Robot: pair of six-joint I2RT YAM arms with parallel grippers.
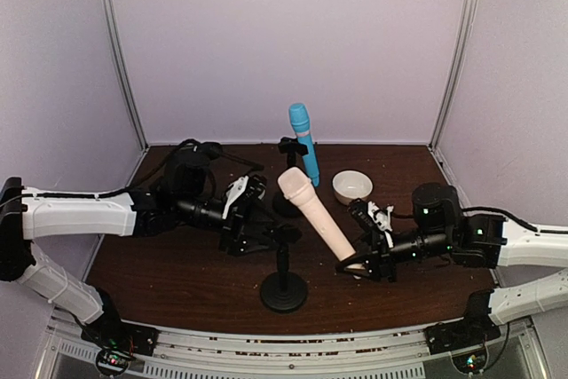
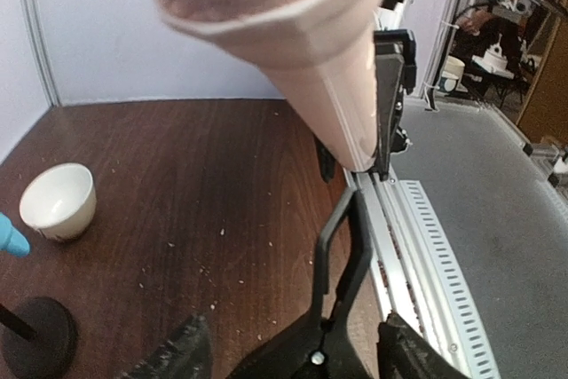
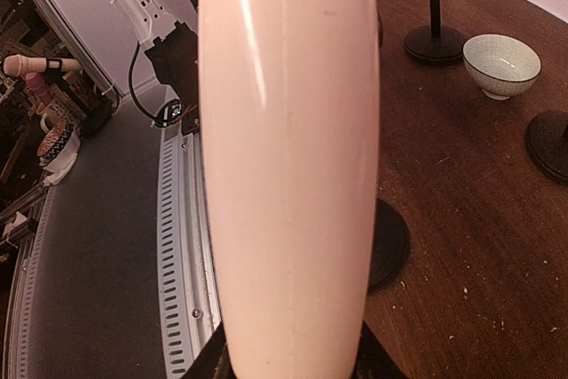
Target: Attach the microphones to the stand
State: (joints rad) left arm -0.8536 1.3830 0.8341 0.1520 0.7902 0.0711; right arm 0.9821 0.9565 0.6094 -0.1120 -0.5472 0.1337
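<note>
the right pincer [image 1: 359, 265] is closed on the thin tail end of the cream microphone [image 1: 312, 209] and holds it up off the table [image 1: 177, 264]. seen from above, the microphone's long line runs from its tail at 5 o'clock to its fat head at 11 o'clock. the place it has to go is the clip [image 1: 285, 235] on top of the near stand [image 1: 284, 292]. that clip sits at about 9 o'clock from the right pincer. it is just beside the lower half of the microphone but not around it. so the next move, i think, is a small push toward 9 o'clock and down, so the thin part slides into the clip. the left pincer [image 1: 264, 230] is right at the clip and reaches in from 9 o'clock. in its own camera its two fingers [image 2: 173, 357] stand wide with the clip's foot between them. i cannot tell if they squeeze it or only sit beside it. the left arm is the nearer one to the stand, and it looks set to keep the clip from turning. the blue microphone [image 1: 303, 135] looks like it is up on the back stand [image 1: 288, 146] at 12 o'clock. a small bowl [image 1: 352, 186] sits at 2 o'clock from the cream one's middle.
</note>
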